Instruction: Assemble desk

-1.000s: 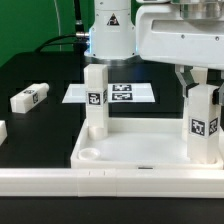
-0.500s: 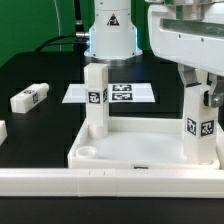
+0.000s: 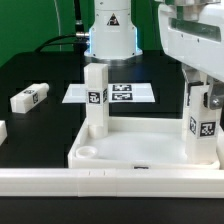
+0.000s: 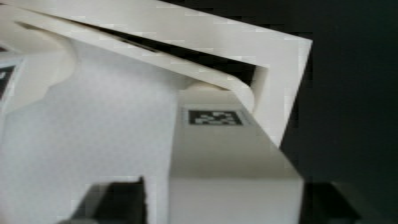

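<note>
The white desk tabletop (image 3: 130, 165) lies tray-side up at the front of the black table. One white leg (image 3: 96, 100) stands upright in its back left corner. A second tagged leg (image 3: 204, 125) stands upright at the exterior view's right corner. My gripper (image 3: 200, 86) sits over the top of this leg, one finger on each side. In the wrist view the leg (image 4: 222, 150) runs between the dark fingertips (image 4: 121, 200), and a thin gap shows beside it. The jaws of my gripper (image 4: 217, 205) are open around the leg. The tabletop rim (image 4: 214, 40) shows beyond.
A loose tagged leg (image 3: 30, 98) lies on the black table at the exterior view's left, and part of another (image 3: 2, 132) shows at the edge. The marker board (image 3: 125, 94) lies behind the tabletop. The robot base (image 3: 110, 30) stands at the back. A low white rail (image 3: 100, 186) runs along the front.
The fingers have spread away from the right leg's sides. The arm's body has shifted toward the exterior view's right. The leg stays upright in its corner.
</note>
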Available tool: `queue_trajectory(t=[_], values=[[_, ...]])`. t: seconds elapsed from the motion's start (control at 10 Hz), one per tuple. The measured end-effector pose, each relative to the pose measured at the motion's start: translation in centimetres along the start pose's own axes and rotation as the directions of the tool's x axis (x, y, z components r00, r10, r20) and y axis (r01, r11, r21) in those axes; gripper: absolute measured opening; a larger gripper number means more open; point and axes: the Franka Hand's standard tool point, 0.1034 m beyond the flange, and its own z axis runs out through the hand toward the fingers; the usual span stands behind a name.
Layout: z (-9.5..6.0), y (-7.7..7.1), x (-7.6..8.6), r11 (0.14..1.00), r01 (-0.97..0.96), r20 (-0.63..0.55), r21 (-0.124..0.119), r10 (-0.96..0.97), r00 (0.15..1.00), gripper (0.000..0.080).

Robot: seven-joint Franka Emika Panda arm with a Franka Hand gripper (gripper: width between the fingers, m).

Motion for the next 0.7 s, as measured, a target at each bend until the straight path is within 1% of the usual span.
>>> queue_trajectory(t=[0.1, 0.2, 0.3, 0.4, 0.6, 0.7], values=[[0.03, 0.06, -0.01, 1.0, 0.029, 0.001, -0.003, -0.029, 1.0, 0.0577], [0.01, 0.1, 0.04, 0.991, 0.136, -0.002, -0.008, -0.136, 0.991, 0.0577], [-0.07, 0.21, -0.01, 0.973, 0.23, -0.005, -0.024, -0.23, 0.973, 0.0577], [-0.05, 0.22, -0.02, 0.945, 0.326, -0.009, -0.029, -0.326, 0.945, 0.0646], [0.01, 0.28, -0.15, 0.852, 0.521, -0.016, -0.048, -0.522, 0.852, 0.0649], [0.03, 0.23, -0.27, 0.824, 0.564, -0.015, -0.048, -0.565, 0.825, 0.0649]])
